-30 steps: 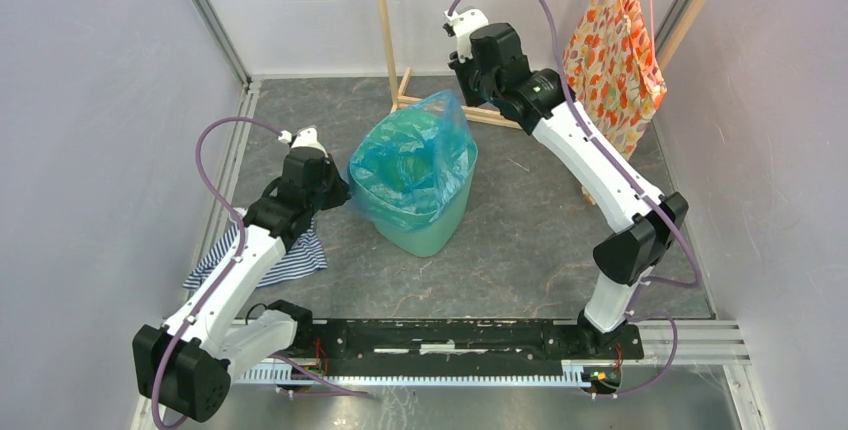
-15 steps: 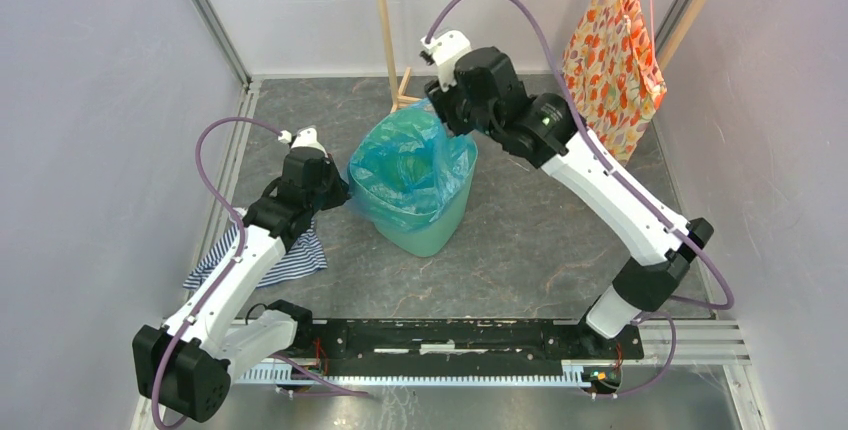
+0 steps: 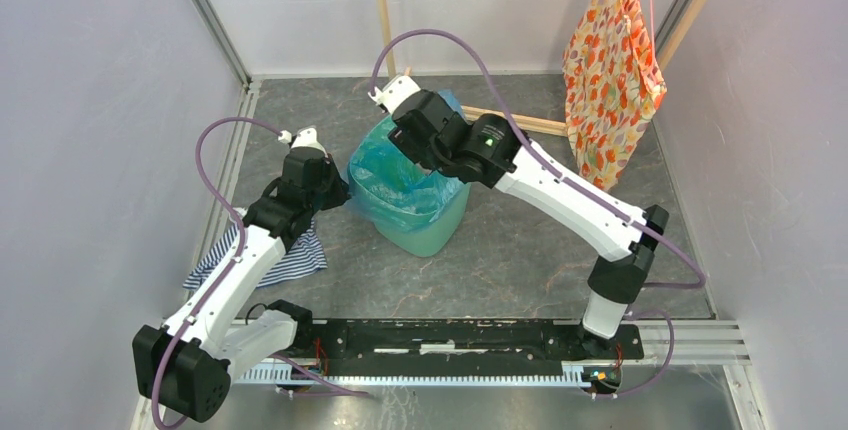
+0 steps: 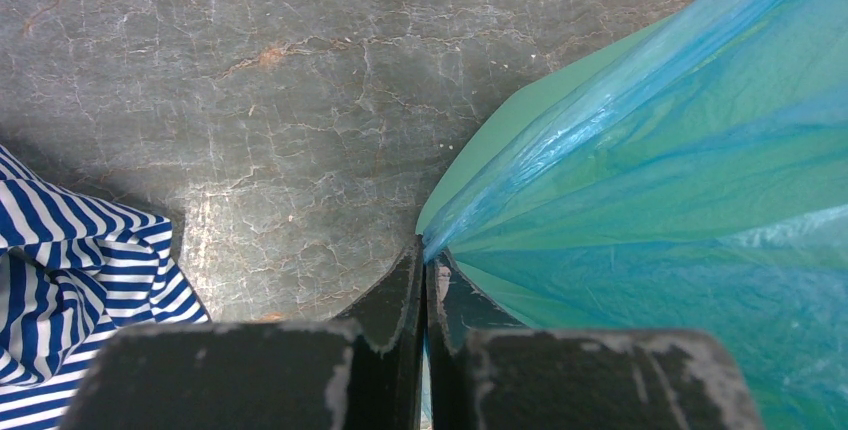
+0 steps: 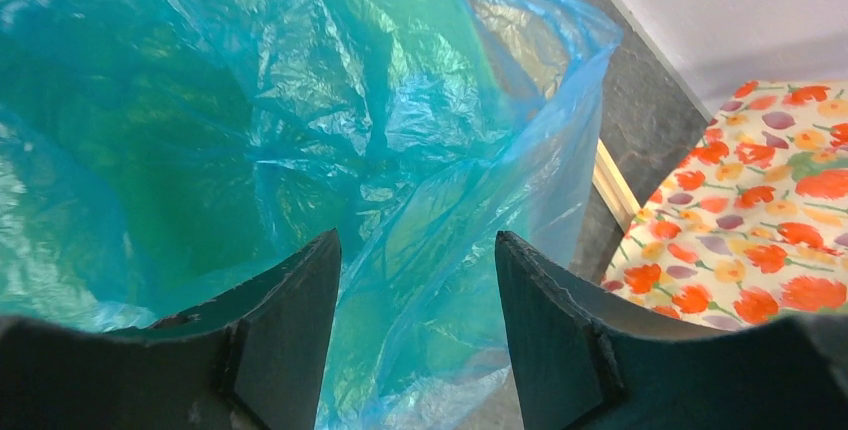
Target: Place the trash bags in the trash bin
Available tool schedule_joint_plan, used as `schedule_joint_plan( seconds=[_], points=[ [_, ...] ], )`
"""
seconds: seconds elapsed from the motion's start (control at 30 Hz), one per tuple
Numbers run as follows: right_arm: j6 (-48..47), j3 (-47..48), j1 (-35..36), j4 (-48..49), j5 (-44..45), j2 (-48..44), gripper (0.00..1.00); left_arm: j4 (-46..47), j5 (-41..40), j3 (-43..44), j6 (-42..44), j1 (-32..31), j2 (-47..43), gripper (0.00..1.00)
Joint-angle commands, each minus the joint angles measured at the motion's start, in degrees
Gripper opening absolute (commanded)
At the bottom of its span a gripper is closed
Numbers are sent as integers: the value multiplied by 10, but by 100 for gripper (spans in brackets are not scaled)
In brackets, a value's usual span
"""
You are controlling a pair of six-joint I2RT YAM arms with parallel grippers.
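- At the left claw (image 4: 425,262): clenched tight, pinching a corner of the light-blue trash bag (image 4: 680,180) right at the tips.
- Ahead and to the right of that claw: bag film pulled taut, fanning out over the mint-green trash bin (image 4: 505,145).
- Ahead and to its left: bare grey tabletop (image 4: 250,100); close by its left side, a blue-and-white striped cloth (image 4: 60,270) lying rumpled.
- At the right claw (image 5: 418,250): released, tips well apart, nothing gripped.
- Directly beneath and ahead of that claw: the crinkled bag mouth, open and lining the inside of the bin; film showing in the gap below the tips, contact unclear.
- Beyond its tips: a loose flap of film standing up above the rim.
- To its right: orange floral fabric (image 5: 780,210), apart from the bag, with a pale wooden bar (image 5: 612,185) between.
- From above: bin upright between the two claws, bag draped over its rim.
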Motion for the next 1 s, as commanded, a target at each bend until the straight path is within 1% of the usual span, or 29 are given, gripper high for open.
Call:
schedule_joint_plan(
  seconds=[0.0,0.07,0.13,0.23,0.3,0.33,0.37,0.4,0.47,0.53,0.63,0.8,0.97],
  points=[
    [2,17,3,-26,53,12,64,8,3,11,-9,3,-9,6],
    [3,17,3,-26,64,15,62,8,4,11,-9,3,-9,5],
    [1,17,3,-28,84,16,55,8,3,11,-9,3,-8,5],
    [-1,16,2,-35,103,16,40,7,2,12,-9,3,-10,5],
    [2,12,1,-36,107,11,28,6,1,12,-8,3,-11,5],
    [4,7,1,-32,108,5,20,6,1,12,-8,3,-11,5],
    [5,2,-1,-27,106,-1,14,6,1,13,-8,3,-10,5],
    [8,-8,-2,-21,105,-9,9,6,2,13,-8,3,-10,6],
    [11,-28,-5,-7,107,-28,3,5,4,14,-8,3,-9,5],
    [18,-47,-11,2,114,-48,0,5,4,14,-7,3,-10,5],
    [30,-108,-31,38,110,-95,0,4,5,14,-6,3,-10,5],
    [52,-238,-84,132,39,-199,0,5,10,15,-5,3,-9,5],
    [75,-351,-138,210,-45,-272,0,5,13,16,-2,3,-7,5]
  ],
)
